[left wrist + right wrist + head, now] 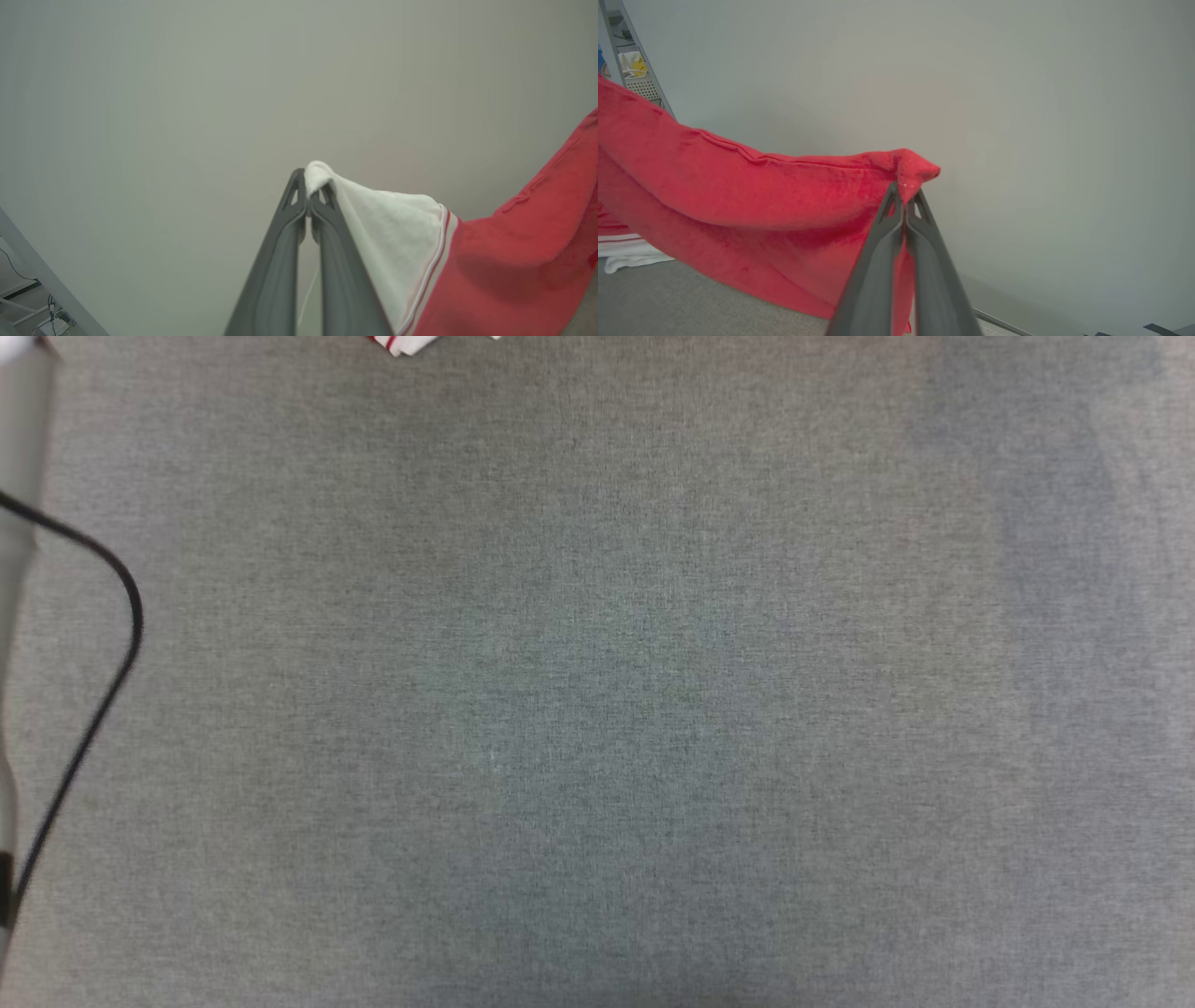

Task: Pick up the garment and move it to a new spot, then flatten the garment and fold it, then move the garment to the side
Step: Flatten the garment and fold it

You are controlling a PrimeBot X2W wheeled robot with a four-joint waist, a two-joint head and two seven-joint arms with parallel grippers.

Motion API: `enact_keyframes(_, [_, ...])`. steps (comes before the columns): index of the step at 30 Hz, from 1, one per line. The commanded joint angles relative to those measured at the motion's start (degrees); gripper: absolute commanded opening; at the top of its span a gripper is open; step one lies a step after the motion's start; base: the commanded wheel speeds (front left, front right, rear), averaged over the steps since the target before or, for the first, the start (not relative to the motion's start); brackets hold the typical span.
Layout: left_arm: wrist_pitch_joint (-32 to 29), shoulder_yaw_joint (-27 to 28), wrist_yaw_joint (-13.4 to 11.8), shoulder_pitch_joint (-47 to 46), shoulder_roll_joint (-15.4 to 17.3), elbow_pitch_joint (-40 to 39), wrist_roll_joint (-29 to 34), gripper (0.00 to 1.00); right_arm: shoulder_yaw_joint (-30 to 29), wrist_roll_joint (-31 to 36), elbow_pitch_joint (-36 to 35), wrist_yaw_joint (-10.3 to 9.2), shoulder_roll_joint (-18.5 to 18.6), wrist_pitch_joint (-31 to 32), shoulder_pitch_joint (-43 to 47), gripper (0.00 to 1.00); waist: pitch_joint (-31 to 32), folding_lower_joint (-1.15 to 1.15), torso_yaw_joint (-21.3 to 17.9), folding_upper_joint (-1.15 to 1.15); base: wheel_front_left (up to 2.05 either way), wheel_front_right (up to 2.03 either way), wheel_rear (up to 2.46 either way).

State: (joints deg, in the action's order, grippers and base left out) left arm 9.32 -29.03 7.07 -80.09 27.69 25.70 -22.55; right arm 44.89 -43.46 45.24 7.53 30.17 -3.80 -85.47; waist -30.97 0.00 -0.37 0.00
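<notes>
**Held aloft by two small pinches**

The garment [514, 261] is hung between both grippers and sags below them toward the grey surface [691, 298]. A white sleeve tip is pinched in the closed fingers of the left gripper [308, 185]. A red corner is pinched likewise by the right gripper [904, 190]. Only small tips are gripped, so a slip could be caused by a sharp pull apart. Bunching could be caused by uneven lowering.

The garment [738, 196] hangs between the left gripper [308, 187] and right gripper [903, 192], its lower end on the far side of the table [597, 709]; a cable [117, 663] crosses the left.
</notes>
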Motion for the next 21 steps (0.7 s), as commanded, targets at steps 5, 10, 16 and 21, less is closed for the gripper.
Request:
enact_keyframes(5, [1.6,-0.3,-2.6,11.1,-0.7,-1.9,-2.5,0.0,4.9,-4.2,-3.2,-0.04,2.3,-2.5,8.8,0.0,5.6,0.0,0.6,0.0,0.0,0.0,0.0])
enact_keyframes(10, [3.0,-0.2,-5.3,23.0,0.4,-4.6,-4.2,0.0,8.6,-7.7,-7.3,-0.04,5.5,-3.8,17.4,0.0,9.4,0.0,0.7,0.0,0.0,0.0,0.0])
enact_keyframes(16, [4.3,-0.2,-8.3,39.3,1.0,-8.8,-7.1,0.0,12.5,-11.1,-12.4,-0.04,10.2,-4.5,28.8,0.0,14.6,0.0,1.8,0.0,0.0,0.0,0.0])
enact_keyframes(21, [4.8,-0.2,-10.6,52.0,2.0,-12.2,-9.5,0.0,14.0,-13.5,-16.1,-0.04,12.9,-5.0,37.2,0.0,18.3,0.0,2.3,0.0,0.0,0.0,0.0])
